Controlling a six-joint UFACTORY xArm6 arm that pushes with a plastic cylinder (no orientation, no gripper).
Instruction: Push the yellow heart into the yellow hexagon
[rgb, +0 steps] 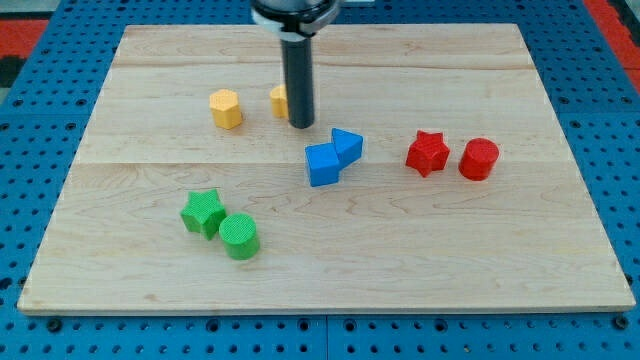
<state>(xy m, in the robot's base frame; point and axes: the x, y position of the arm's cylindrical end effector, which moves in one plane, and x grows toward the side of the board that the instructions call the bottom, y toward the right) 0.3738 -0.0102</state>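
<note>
Near the tabletop's (560, 250) top edge, my tip (301, 124) touches the right side of the yellow heart (278, 100), half hidden behind the rod. The yellow hexagon (226, 108) sits just left. There is no pincer. The push seems underway; next calls for a steady leftward shove.

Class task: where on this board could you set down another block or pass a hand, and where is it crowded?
Free: below the green star and green cylinder; below the red star. Crowded: my tip against the yellow heart, near the yellow hexagon.
</note>
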